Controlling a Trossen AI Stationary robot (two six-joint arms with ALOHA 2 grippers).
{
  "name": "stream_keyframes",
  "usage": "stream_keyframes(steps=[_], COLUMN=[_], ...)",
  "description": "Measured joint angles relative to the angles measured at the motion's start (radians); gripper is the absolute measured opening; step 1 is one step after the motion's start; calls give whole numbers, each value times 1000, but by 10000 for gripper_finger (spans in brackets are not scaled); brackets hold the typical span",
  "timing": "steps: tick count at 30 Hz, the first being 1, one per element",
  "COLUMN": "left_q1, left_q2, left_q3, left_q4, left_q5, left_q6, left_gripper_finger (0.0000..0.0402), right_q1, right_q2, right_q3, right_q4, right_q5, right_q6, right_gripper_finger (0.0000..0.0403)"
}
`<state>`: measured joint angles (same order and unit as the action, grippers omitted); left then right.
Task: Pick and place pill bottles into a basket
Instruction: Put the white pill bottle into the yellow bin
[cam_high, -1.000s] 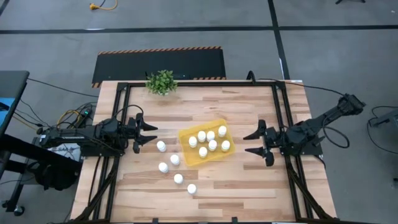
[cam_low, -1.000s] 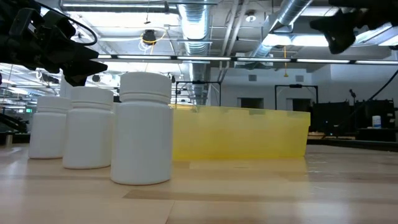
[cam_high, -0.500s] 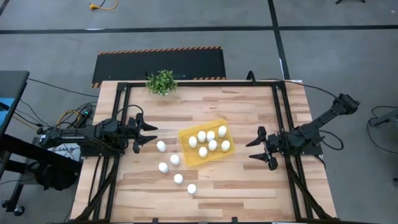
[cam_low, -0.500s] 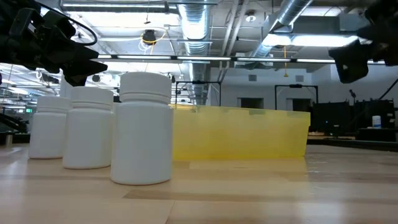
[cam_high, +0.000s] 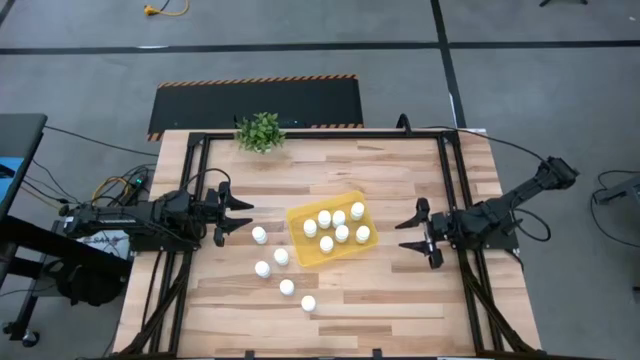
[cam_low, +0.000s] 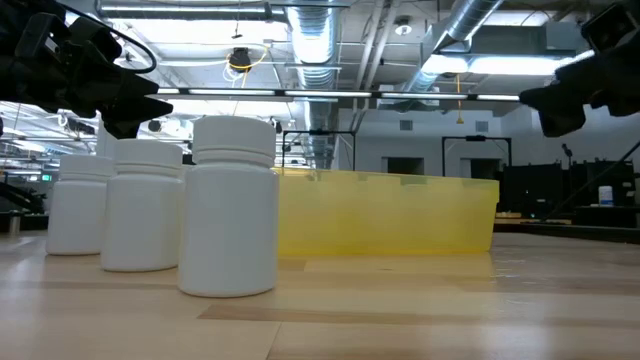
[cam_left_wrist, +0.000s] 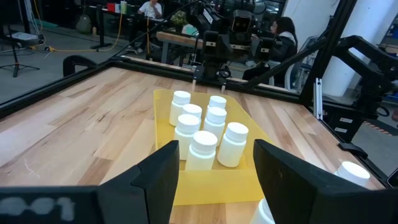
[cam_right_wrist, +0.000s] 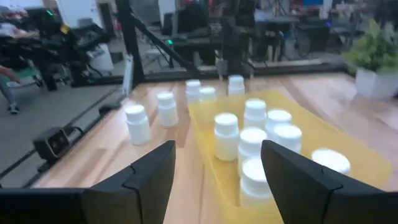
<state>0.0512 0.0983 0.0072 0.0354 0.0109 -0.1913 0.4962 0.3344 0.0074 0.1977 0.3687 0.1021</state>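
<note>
The yellow basket (cam_high: 331, 235) lies at the table's middle with several white pill bottles (cam_high: 341, 232) standing upright in it; the left wrist view shows them too (cam_left_wrist: 204, 129). Several more bottles (cam_high: 281, 256) stand on the wood to the basket's left and near side, three of them close in the low view (cam_low: 228, 205). My left gripper (cam_high: 243, 216) stands open left of the basket, pointing level at it, and touches nothing. My right gripper (cam_high: 401, 236) stands open right of the basket, nothing between its fingers (cam_right_wrist: 149, 171).
A small green potted plant (cam_high: 260, 131) stands at the table's far edge. Black frame rails (cam_high: 190, 200) run along the table's left, right and far sides. Bare wood lies between the basket and my right gripper and along the near right.
My right gripper has sunk toward the table and drawn a little back toward the table's right edge, staying open. The bottles and the basket have kept their places.
</note>
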Motion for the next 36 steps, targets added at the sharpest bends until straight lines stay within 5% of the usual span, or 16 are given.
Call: stream_keyframes(steps=[9,36], left_q1=[0,0], left_q2=[0,0], left_q3=[0,0], left_q4=[0,0], left_q5=[0,0], left_q6=[0,0], left_gripper_finger=[194,194], right_q1=[-58,-62], right_q2=[0,0], right_q3=[0,-2], right_q4=[-78,-94], right_q5=[0,-1], right_q6=[141,135], right_gripper_finger=[230,230])
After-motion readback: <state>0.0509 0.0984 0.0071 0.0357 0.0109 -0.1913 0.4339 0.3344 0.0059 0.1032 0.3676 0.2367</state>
